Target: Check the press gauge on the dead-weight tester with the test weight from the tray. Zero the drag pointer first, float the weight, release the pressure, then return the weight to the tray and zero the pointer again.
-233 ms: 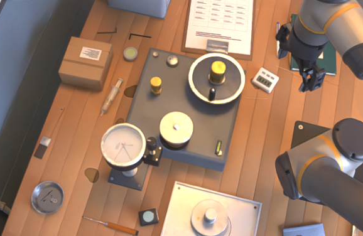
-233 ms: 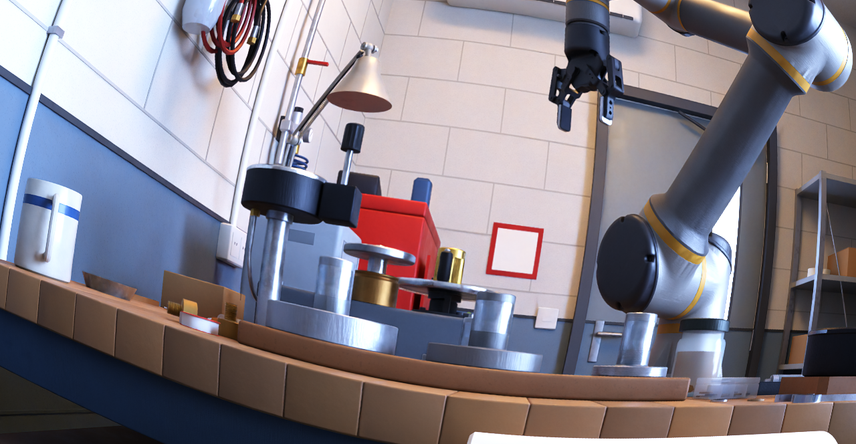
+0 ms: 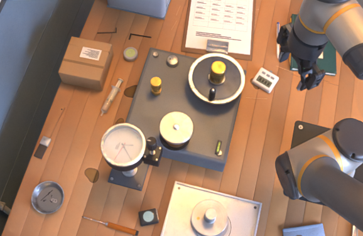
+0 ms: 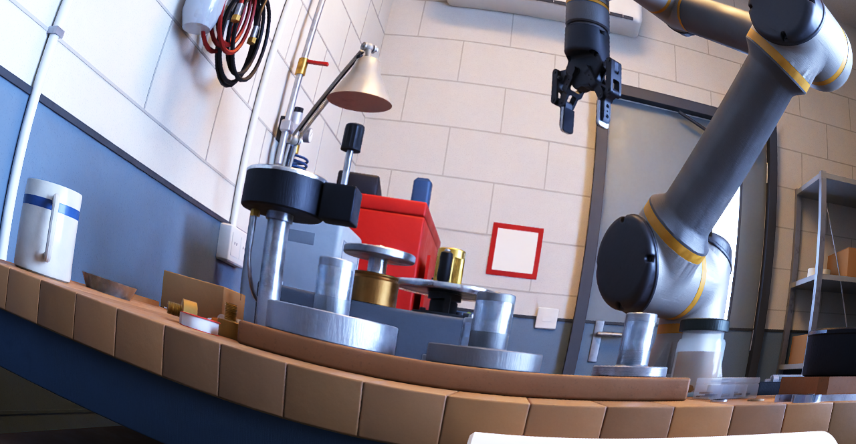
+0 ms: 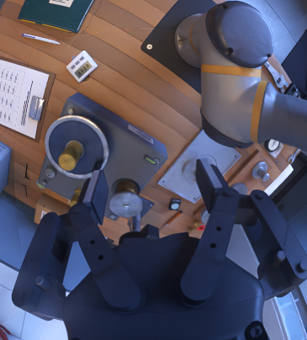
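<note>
My gripper [image 3: 309, 82] [image 4: 585, 117] [image 5: 151, 189] hangs open and empty, high above the bench to the right of the dead-weight tester [image 3: 187, 106]. The press gauge [image 3: 123, 145] stands on its post at the tester's front left corner, with a black pointer knob [image 3: 152, 143] beside its rim. A silver piston platform [image 3: 176, 127] sits at the middle of the tester, and a handwheel [image 3: 216, 77] with a brass hub and a black crank handle lies at its rear right. The test weight [image 3: 209, 216], a silver disc with a knob, rests in the grey tray [image 3: 209, 211] at the front.
The robot's own base and elbow [image 3: 325, 169] fill the right side of the bench. A clipboard [image 3: 220, 25] lies behind the tester, a timer [image 3: 265, 80] and green notebook [image 3: 325, 59] under the gripper. A cardboard box [image 3: 85, 62], syringe [image 3: 111, 95] and dish [image 3: 47, 197] sit left.
</note>
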Robot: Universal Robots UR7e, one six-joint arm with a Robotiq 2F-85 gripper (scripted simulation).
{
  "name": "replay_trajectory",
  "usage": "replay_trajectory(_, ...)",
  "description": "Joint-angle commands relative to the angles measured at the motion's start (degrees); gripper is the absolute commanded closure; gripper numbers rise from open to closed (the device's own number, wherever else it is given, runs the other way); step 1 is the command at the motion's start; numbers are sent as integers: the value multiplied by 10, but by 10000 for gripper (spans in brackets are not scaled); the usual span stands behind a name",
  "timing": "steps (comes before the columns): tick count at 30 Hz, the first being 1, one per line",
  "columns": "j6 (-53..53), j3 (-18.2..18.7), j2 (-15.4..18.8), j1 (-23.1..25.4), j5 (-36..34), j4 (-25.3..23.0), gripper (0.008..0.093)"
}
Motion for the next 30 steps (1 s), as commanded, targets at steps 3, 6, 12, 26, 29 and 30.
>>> replay_trajectory(3,0,0,0,0,0,0,280)
replay_trajectory(6,0,0,0,0,0,0,340)
replay_trajectory(12,0,0,0,0,0,0,460)
replay_trajectory(26,0,12,-4,0,0,-8,494)
replay_trajectory(29,0,48,-16,0,0,-32,494)
replay_trajectory(30,0,61,-20,0,0,-41,494)
